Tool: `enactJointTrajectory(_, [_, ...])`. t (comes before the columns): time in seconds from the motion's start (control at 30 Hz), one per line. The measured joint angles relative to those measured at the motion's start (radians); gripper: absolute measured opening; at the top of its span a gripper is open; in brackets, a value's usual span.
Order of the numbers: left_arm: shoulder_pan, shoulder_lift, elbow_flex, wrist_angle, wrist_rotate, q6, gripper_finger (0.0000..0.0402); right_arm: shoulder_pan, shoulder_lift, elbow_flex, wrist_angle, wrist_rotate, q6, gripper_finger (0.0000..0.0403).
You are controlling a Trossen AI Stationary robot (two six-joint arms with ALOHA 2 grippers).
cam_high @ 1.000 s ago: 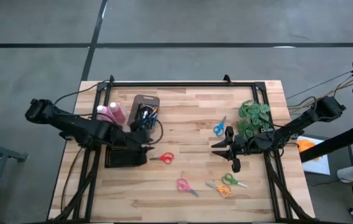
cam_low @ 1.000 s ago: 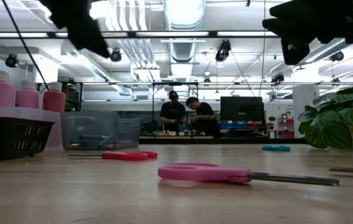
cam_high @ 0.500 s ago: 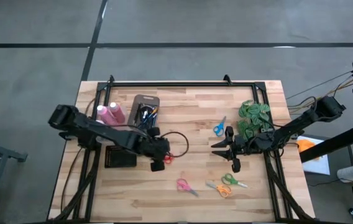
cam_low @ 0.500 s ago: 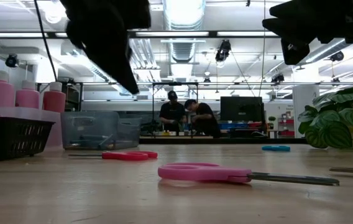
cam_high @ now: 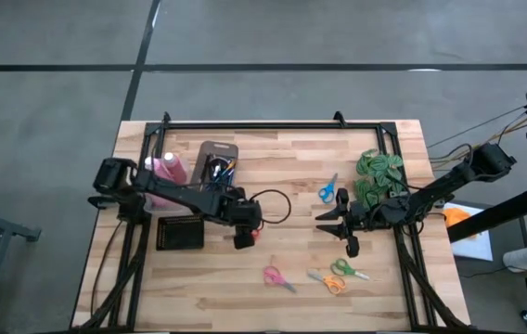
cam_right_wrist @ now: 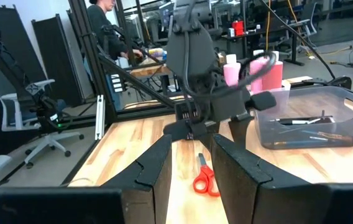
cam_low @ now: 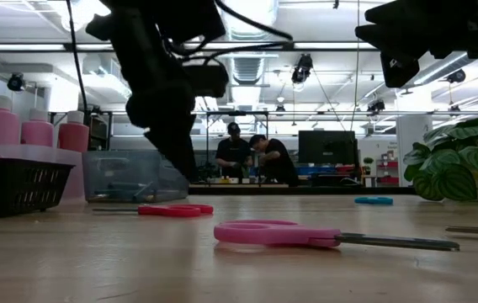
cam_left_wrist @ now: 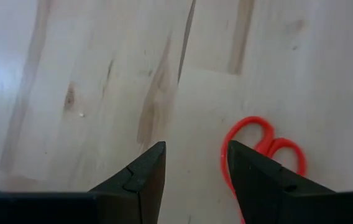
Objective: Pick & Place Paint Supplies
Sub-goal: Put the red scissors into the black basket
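Note:
Three pink bottles (cam_high: 165, 168) with white caps stand near the table's far left corner, by a clear bin (cam_high: 215, 171) of thin paintbrushes; the low view shows the pink bottles (cam_low: 35, 129) and the bin (cam_low: 134, 175) too. My left gripper (cam_high: 245, 237) hangs open, pointing down, close above the table beside the red scissors (cam_left_wrist: 263, 146); in its wrist view the left gripper (cam_left_wrist: 195, 149) frames bare wood. My right gripper (cam_high: 330, 223) waits open right of centre, above the table. In the right wrist view the right gripper (cam_right_wrist: 192, 146) faces the left arm.
A black basket (cam_high: 180, 232) sits left of the left gripper. Pink scissors (cam_high: 276, 276), green and orange scissors (cam_high: 338, 275) and blue scissors (cam_high: 327, 188) lie on the table. A leafy plant (cam_high: 379, 176) stands at the right side. People stand in the room beyond (cam_low: 256, 156).
My left arm has swung from over the black basket toward the table's right and come down, ending low above the wood beside the red scissors. The right arm has kept still.

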Motion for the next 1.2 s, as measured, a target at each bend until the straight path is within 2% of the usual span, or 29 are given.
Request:
enactJointTrajectory(0.33, [0.007, 0.079, -0.001, 0.008, 0.007, 0.022, 0.0172, 0.0, 0.0, 0.0, 0.0, 0.0, 0.0, 0.0109])
enactJointTrajectory(0.97, [0.01, 0.08, 0.01, 0.009, 0.008, 0.022, 0.0173, 0.0, 0.0, 0.0, 0.0, 0.0, 0.0, 0.0109])
enactJointTrajectory(1.2, [0.006, 0.077, 0.022, 0.013, 0.077, 0.026, 0.0173, 0.0, 0.0, 0.0, 0.0, 0.0, 0.0, 0.0109])
